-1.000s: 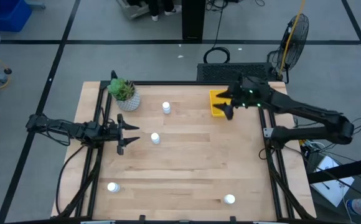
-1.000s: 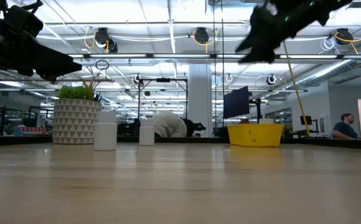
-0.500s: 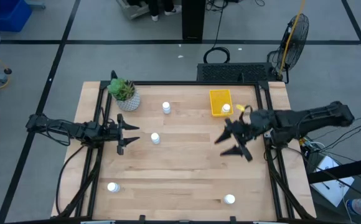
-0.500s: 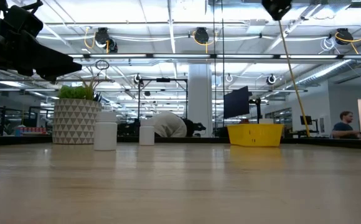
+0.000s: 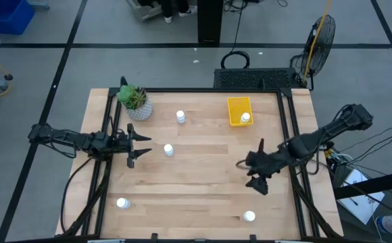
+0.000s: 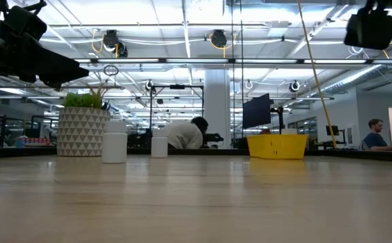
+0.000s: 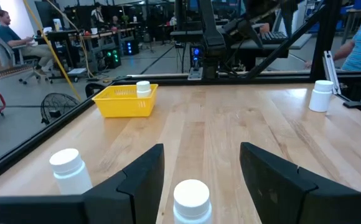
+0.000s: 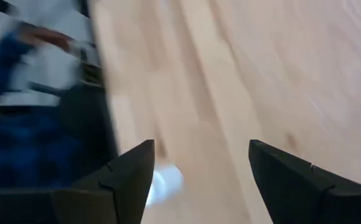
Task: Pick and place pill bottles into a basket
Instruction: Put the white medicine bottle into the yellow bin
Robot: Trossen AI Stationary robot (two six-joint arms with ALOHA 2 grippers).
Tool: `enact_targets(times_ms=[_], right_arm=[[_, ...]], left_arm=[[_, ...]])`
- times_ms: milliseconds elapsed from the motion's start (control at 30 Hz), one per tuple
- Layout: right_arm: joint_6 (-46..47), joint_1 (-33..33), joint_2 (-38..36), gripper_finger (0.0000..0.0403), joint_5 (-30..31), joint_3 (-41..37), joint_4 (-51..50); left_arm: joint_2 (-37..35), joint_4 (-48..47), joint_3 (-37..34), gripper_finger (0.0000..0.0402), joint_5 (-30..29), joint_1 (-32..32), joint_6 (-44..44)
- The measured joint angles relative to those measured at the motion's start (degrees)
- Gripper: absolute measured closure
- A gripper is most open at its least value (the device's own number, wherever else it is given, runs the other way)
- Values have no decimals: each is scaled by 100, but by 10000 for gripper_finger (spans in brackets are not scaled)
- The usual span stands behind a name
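Observation:
The yellow basket [image 5: 237, 108] stands at the far right of the table with one white pill bottle [image 5: 245, 117] in it. Other bottles stand on their bases at the far middle [image 5: 180, 117], left of centre [image 5: 168, 150], near left [image 5: 122, 202] and near right [image 5: 249, 217]. My right gripper [image 5: 251, 176] is open and empty above the table's right half, between the basket and the near-right bottle; its wrist view shows a blurred bottle [image 8: 165, 180]. My left gripper [image 5: 140, 150] is open and empty at the left, facing the left-of-centre bottle [image 7: 191, 198].
A white patterned pot with a green plant [image 5: 136, 103] stands at the far left corner. Dark frame rails [image 5: 292, 135] run along the table's left and right sides. People sit and move in the room beyond the table [image 6: 375, 135].
My right gripper has gone from above the basket toward the table's near edge and now hangs over the right half of the table. A bottle that was hidden under it now shows in the basket.

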Motion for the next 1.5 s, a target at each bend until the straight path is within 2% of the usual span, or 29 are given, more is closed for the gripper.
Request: enact_targets(times_ms=[333, 433, 567, 667, 767, 933, 1133, 1300, 1500], right_arm=[[612, 578, 1898, 192, 241, 2501, -2372], [1065, 686, 2404, 199, -34, 2921, -3374], [1670, 876, 2850, 201, -746, 2972, -4101], [1919, 1080, 3098, 202, -1019, 2972, -4082], [2210, 1283, 3186, 202, -1004, 2972, -3713], [2809, 1574, 3197, 202, -577, 2972, -2882], [3105, 1829, 3197, 202, 33, 2974, -2724], [3017, 1925, 3195, 202, 516, 2902, -2901], [2559, 1922, 3199, 202, 601, 2593, -2778]], left_arm=[[-1, 0, 0, 188, 0, 1, -1], [0, 2, 0, 188, 0, -1, 1], [-1, 2, 0, 188, 0, 0, 0], [0, 1, 0, 188, 0, 0, 0], [-2, 1, 0, 188, 0, -1, 1], [-2, 0, 0, 188, 0, -1, 1], [-1, 1, 0, 188, 0, 0, 1], [-2, 0, 0, 188, 0, -1, -1], [-1, 1, 0, 188, 0, 0, 0]])
